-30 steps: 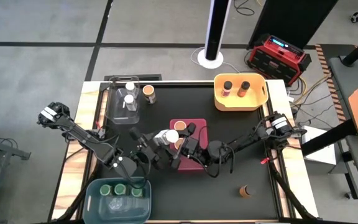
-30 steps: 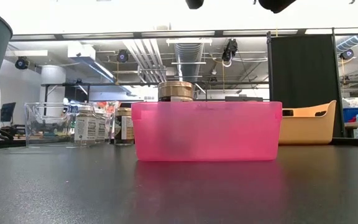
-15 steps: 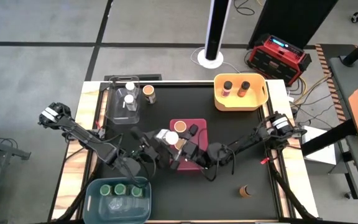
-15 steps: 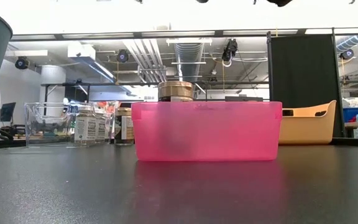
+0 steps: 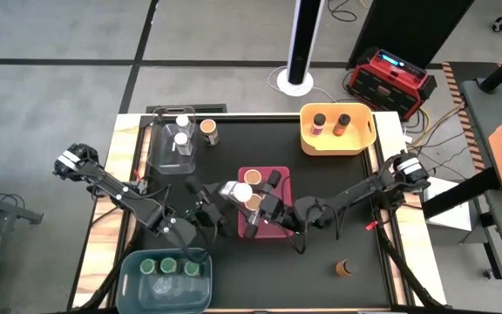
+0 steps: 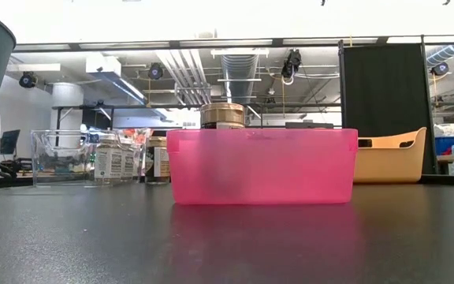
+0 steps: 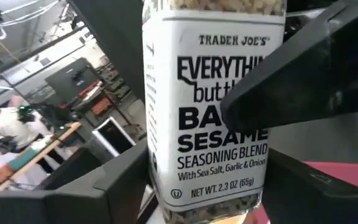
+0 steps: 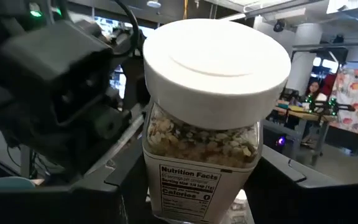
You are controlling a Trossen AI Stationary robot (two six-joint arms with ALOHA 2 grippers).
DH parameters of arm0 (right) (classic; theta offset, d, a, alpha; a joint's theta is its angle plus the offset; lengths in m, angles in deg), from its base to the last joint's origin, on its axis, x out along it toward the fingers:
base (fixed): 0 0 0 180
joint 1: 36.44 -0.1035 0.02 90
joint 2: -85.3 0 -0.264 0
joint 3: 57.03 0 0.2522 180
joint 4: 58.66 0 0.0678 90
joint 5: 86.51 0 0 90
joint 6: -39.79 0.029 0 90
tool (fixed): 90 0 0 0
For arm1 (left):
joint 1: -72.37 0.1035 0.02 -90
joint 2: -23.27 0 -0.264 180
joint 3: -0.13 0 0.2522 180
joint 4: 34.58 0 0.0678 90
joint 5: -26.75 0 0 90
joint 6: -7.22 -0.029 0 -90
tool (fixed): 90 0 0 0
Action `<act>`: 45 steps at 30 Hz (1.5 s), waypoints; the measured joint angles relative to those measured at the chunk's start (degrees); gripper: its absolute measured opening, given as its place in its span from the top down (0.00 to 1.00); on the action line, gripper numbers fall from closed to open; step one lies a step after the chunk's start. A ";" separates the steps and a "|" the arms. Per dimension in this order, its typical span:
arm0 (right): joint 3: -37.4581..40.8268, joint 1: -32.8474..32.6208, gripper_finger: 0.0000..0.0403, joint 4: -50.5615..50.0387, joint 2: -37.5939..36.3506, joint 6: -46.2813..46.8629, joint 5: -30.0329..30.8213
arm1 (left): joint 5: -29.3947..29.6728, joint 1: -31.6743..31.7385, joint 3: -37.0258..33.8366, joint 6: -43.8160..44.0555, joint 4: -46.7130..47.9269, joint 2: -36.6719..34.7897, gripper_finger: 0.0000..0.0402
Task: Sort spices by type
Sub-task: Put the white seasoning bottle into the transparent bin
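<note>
— Where is the jar right now?

— The white-lidded jar (image 5: 241, 190) hangs in the air between my two arms, over the near-left edge of the pink bin (image 5: 279, 174). My right tool (image 8: 197, 180) is closed on its body under the lid. My left tool (image 7: 207, 186) sits around the label end. Whether that one actually grips, I cannot tell.

— So what worries you?

— Two things. If both tools clamp and one arm pulls away, the jar could twist in the grip or get yanked loose. If neither holds firmly, it drops.

— Drops where?

— Most likely into the pink bin, or onto its rim and off across the desk. That bin holds two orange-lidded jars (image 5: 253, 202), so a white lid landing there is a sorting error.

— Where should it go?

— I'd judge the clear bin (image 5: 159, 161), where two white-lidded jars (image 5: 181, 138) already stand. It's on the far-left side, so the carry crosses open desk. A loose, tilted hold would make that risky.
</note>
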 joint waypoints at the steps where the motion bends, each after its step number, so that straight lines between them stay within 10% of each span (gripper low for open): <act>1: -0.07 -0.02 0.50 0.10 -0.03 -0.28 -0.03 | -0.29 0.00 0.17 0.10 -0.18 0.02 0.36; 14: -0.30 -2.30 0.51 -11.39 -6.58 -4.89 8.16 | 4.38 -1.71 0.24 -4.97 1.95 -1.90 0.20; 22: -4.87 -2.78 0.51 -54.32 -11.91 15.05 7.30 | -24.67 -1.38 0.24 3.30 11.91 -7.91 0.20; 25: -7.19 -2.81 0.51 -64.01 -10.53 19.87 7.52 | -25.38 -0.84 0.27 5.92 10.48 -9.36 0.20; 45: -15.07 -2.99 0.51 -68.34 -3.02 16.99 7.56 | -27.00 3.45 2.28 4.07 3.02 -4.73 0.20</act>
